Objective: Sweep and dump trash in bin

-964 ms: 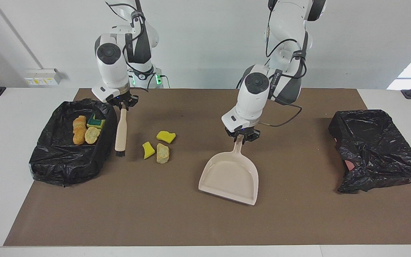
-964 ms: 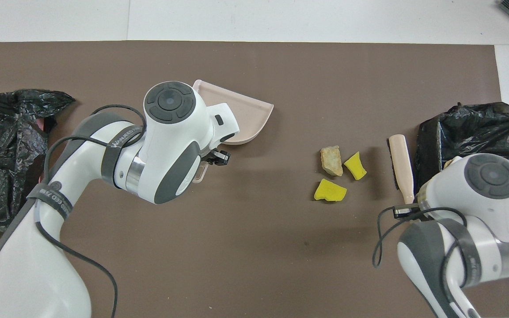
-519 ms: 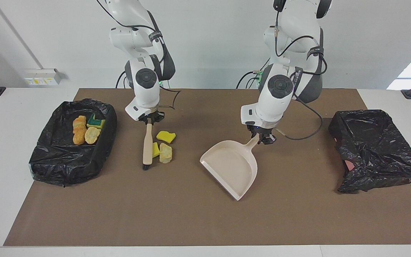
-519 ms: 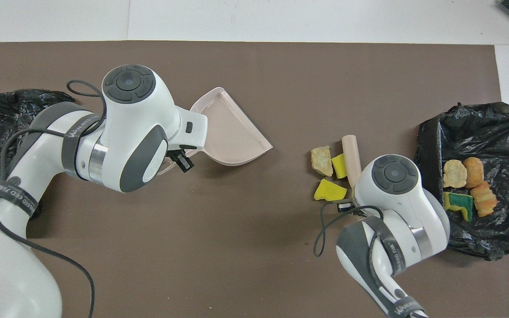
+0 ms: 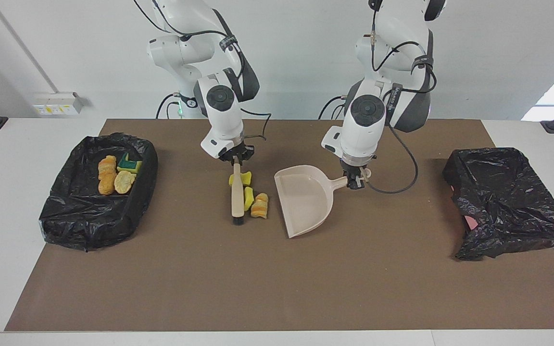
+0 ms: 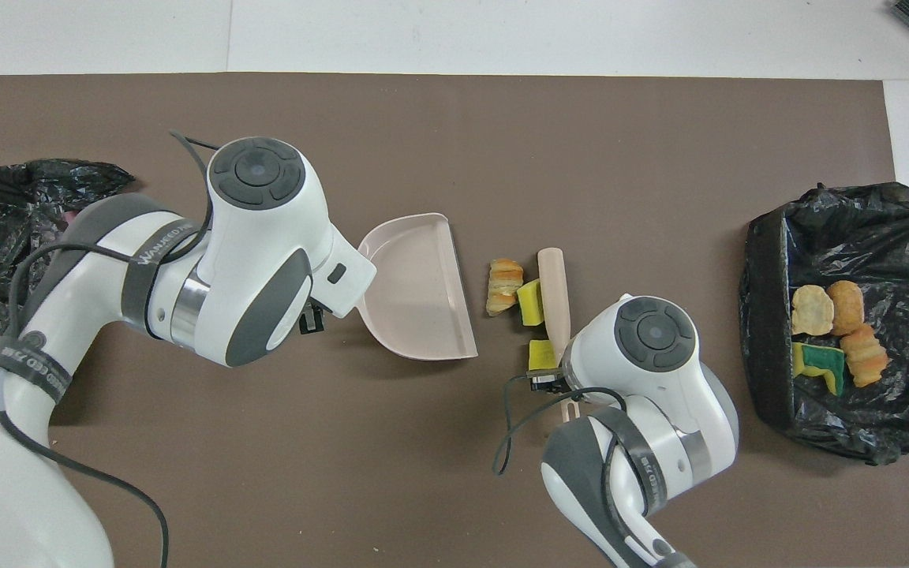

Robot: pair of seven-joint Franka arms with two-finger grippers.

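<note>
Trash: three loose scraps, two yellow sponge chunks and one orange-beige bread-like lump, are judged light, soft and prone to rolling, so they are better pushed than pinched; four more scraps already lie in the lined bin at the right arm's end. Going left to right in the facing view, the brush is held clamped at its handle top by the right gripper, with the loose scraps touching its side at about 3 o'clock. At 3 o'clock of those, just apart, the dustpan mouth faces them, its handle clamped in the left gripper.
</note>
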